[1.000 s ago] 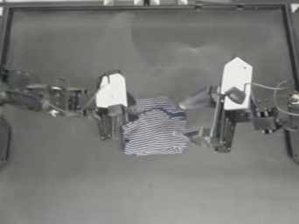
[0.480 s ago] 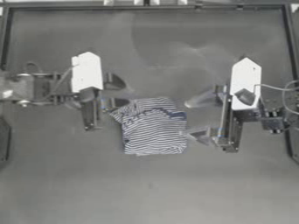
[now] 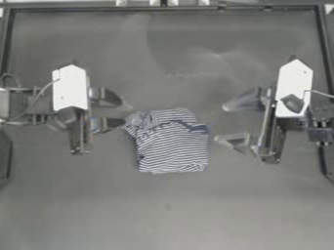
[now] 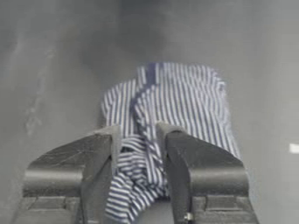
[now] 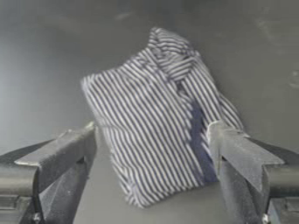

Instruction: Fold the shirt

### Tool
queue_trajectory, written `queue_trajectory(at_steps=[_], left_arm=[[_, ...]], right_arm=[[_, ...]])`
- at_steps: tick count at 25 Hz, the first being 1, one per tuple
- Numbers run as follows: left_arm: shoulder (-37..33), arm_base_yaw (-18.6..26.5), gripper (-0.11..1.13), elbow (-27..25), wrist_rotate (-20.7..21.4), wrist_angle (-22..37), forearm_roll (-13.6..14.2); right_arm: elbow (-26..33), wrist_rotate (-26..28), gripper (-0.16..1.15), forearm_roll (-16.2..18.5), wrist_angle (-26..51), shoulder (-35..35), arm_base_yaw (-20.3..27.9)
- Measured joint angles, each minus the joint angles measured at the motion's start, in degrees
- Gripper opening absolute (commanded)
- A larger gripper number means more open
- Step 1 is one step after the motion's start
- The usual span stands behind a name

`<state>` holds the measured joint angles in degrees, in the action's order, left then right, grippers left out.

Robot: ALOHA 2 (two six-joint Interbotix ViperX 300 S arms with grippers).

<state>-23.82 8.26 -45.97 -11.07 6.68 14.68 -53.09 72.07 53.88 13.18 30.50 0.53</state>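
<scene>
The shirt (image 3: 171,141) lies near the middle of the table (image 3: 163,215) as a compact striped bundle, roughly square along its near edges and bunched and rumpled along the far edge, where a strip of navy shows on the side toward the right arm. In the right wrist view it reads as a folded packet with one puckered corner rising above the rest. The left gripper (image 3: 110,111), which a second ago sat right against the bundle's left edge, has pulled back to the left but still has a fingertip right at the cloth's left corner; its jaws are spread and hold nothing, though in the left wrist view the stripes show through the gap between them. The right gripper (image 3: 236,122) has also drawn off a little to the right, only just clear of the fabric, jaws wide and empty. With both arms released and backing away, the folding looks essentially done: the shirt rests on its own and keeps its shape. What remains, by my judgement, is at most a tidy of the bunched far edge, which could spring loose if disturbed.
</scene>
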Motion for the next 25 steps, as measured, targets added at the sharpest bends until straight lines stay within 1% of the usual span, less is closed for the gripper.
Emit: queue_trajectory(at_steps=[6,12,16,17,22,25], left_arm=[[-4.75,-1.23,0.73,-2.11,-0.26,2.81,-0.09],[-10.46,-1.76,0.73,-5.01,-0.26,2.99,-0.62],[-12.39,-1.93,0.74,-6.42,-0.26,3.16,-1.41],[-12.83,-1.93,0.75,-6.68,-0.26,3.43,-1.49],[-15.38,-2.11,0.89,-8.44,-0.26,4.66,-1.76],[-17.40,-2.11,0.92,-9.40,-0.26,4.83,-2.11]], right_arm=[[-1.58,0.00,1.01,0.09,0.53,2.90,0.00],[-2.20,0.00,1.01,1.58,1.32,4.39,0.00],[-2.29,-0.09,1.01,2.64,1.76,4.39,0.00],[-2.29,-0.09,1.01,2.99,1.93,4.39,0.00],[-2.46,-0.09,1.01,3.34,2.11,4.48,0.00],[-2.81,-0.09,1.01,3.34,2.11,4.75,0.00]])
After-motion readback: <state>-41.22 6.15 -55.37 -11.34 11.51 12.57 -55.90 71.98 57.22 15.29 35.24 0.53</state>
